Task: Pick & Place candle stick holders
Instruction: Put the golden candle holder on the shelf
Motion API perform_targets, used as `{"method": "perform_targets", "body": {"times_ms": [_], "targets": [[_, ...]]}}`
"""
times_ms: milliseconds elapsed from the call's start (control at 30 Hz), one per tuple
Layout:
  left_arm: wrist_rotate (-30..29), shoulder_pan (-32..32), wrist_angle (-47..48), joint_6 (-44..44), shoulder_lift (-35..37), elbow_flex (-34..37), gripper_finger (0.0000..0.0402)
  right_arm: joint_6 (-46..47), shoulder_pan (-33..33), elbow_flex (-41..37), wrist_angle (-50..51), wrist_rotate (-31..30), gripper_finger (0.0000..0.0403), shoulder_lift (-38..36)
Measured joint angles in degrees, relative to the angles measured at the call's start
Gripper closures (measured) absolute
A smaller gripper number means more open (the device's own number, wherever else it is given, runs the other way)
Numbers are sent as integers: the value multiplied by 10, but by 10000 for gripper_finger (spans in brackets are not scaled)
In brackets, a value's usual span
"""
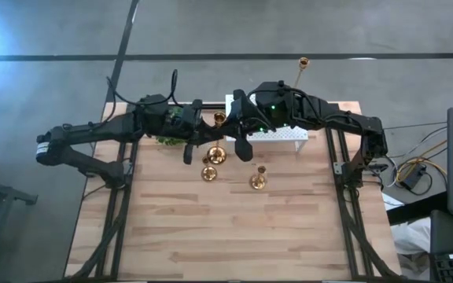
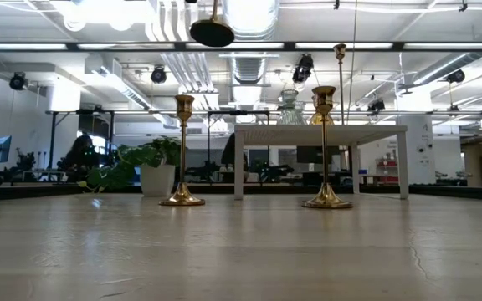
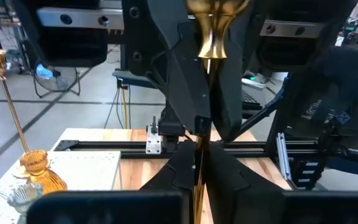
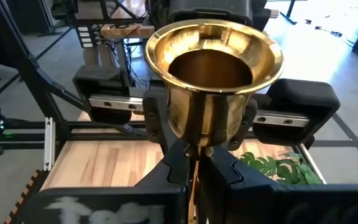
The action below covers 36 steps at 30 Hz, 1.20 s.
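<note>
One gold candlestick is lifted above the table's middle, with its cup (image 1: 219, 118) leaning toward the far edge and its round base (image 1: 215, 155) lowest. The base shows from below in the low view (image 2: 212, 32). My left gripper (image 3: 199, 168) and my right gripper (image 4: 194, 169) are both shut on its stem, coming from opposite sides. Two more gold candlesticks (image 1: 208, 173) (image 1: 258, 181) stand on their bases on the table. A tall slim one (image 1: 301, 67) stands at the white stand's (image 1: 285, 134) far side. An amber glass holder (image 3: 42, 173) and a clear one (image 3: 23, 196) sit on the stand. My left gripper pinches the candlestick's slim stem (image 3: 199, 146) between its two fingers, coming from the table's left, fingers across the stem. The candlestick is clear of the table. My right gripper pinches the stem just under the cup (image 4: 194, 163) between its two fingers, coming from the table's right, across the stem. The cup (image 4: 213, 74) stands above the fingers, its mouth tipped toward the wrist camera.
A green leafy plant (image 1: 167, 140) stands under my left arm at the far left. The two standing candlesticks (image 2: 182, 150) (image 2: 325, 146) are just nearward of the held one. The near half of the wooden table (image 1: 226, 236) is bare.
</note>
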<state>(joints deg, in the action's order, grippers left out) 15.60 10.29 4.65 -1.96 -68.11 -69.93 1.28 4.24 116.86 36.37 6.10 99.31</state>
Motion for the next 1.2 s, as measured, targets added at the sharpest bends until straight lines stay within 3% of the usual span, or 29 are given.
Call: {"method": "perform_targets", "body": {"times_ms": [400,500,667,900,1033,1200], "targets": [[-9,1,8,21,2,0,381,15,4,0,-1,-9,382,0],[-17,2,11,28,2,0,381,47,7,0,8,-43,361,-2],[-24,5,20,34,5,0,381,50,10,-1,42,-51,310,-25],[-29,18,16,40,7,0,381,88,12,0,148,-86,245,-86],[-42,30,10,61,5,0,381,144,5,0,241,-148,233,-132],[-44,56,-42,79,-11,0,381,220,-41,-6,339,-321,244,-183]]}}
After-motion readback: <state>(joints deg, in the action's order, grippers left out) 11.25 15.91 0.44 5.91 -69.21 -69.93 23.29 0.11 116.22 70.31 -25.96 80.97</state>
